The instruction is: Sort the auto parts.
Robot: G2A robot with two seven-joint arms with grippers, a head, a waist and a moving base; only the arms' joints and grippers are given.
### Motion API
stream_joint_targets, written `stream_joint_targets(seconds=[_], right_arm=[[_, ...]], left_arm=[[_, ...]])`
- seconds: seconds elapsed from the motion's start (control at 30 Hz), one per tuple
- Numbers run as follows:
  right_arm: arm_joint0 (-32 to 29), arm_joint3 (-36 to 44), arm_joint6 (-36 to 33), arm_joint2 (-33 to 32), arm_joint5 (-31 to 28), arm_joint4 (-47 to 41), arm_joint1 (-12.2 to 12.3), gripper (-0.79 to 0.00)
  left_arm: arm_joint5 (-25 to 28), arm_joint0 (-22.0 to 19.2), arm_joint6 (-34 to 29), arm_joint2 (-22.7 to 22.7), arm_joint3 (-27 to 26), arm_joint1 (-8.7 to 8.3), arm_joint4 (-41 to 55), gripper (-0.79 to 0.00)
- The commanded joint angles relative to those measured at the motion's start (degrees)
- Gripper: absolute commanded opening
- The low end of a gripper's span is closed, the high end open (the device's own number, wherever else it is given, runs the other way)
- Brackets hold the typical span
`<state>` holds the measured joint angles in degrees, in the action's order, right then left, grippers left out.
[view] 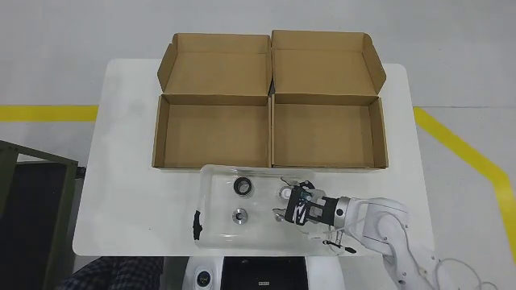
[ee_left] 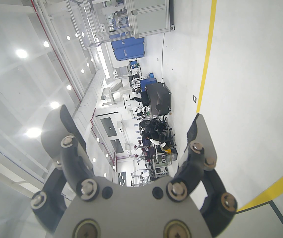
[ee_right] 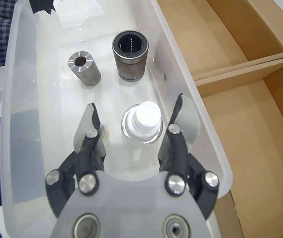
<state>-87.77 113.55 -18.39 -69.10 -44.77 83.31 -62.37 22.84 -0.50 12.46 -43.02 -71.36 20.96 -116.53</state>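
No readable text, no legible labels, numbers, signs

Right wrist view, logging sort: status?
Right pincer open over white-capped part in clear bin. Left pincer open, aimed elsewhere. Small cylinder, large cylinder clear of it.

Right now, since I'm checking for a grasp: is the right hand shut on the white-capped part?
No: the right hand is open, its fingers apart on either side of the white-capped part in the clear bin.

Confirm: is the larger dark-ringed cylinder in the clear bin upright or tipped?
Upright. The larger cylinder stands on end on the floor of the clear bin, its open bore facing up.
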Motion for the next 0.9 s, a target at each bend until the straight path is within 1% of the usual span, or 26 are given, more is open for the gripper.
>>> stream_joint_targets(seconds=[0.0, 0.03, 0.07, 0.1, 0.17, 0.33, 0.47, 0.87], right_arm=[[0.3, -0.1, -0.8, 0.2, 0.0, 0.1, 0.0, -0.563], [0.4, -0.1, -1.1, 0.3, 0.0, -0.1, 0.1, -0.594], [0.5, -0.2, -1.3, 0.5, 0.0, -0.2, 0.1, -0.671], [0.6, -0.2, -1.5, 0.5, 0.0, -0.3, 0.1, -0.717], [0.8, 0.0, -1.6, 0.6, -0.1, -0.6, 0.1, -0.785], [0.7, 0.9, -1.0, 0.0, -0.4, -1.6, 0.4, -0.785], [0.4, 1.6, 0.9, -1.0, -1.3, -3.5, 0.6, -0.785], [-0.3, 1.5, 10.2, -5.3, -2.5, -14.2, 1.1, -0.785]], left_arm=[[0.0, 0.0, 0.0, 0.0, 0.0, 0.00, 0.0, 0.000], [0.0, 0.0, 0.0, 0.0, 0.0, 0.00, 0.0, 0.000], [0.0, 0.0, 0.0, 0.0, 0.0, 0.00, 0.0, 0.000], [0.0, 0.0, 0.0, 0.0, 0.0, 0.00, 0.0, 0.000], [0.0, 0.0, 0.0, 0.0, 0.0, 0.00, 0.0, 0.000], [0.0, 0.0, 0.0, 0.0, 0.0, 0.00, 0.0, 0.000], [0.0, 0.0, 0.0, 0.0, 0.0, 0.00, 0.0, 0.000], [0.0, 0.0, 0.0, 0.0, 0.0, 0.00, 0.0, 0.000]])
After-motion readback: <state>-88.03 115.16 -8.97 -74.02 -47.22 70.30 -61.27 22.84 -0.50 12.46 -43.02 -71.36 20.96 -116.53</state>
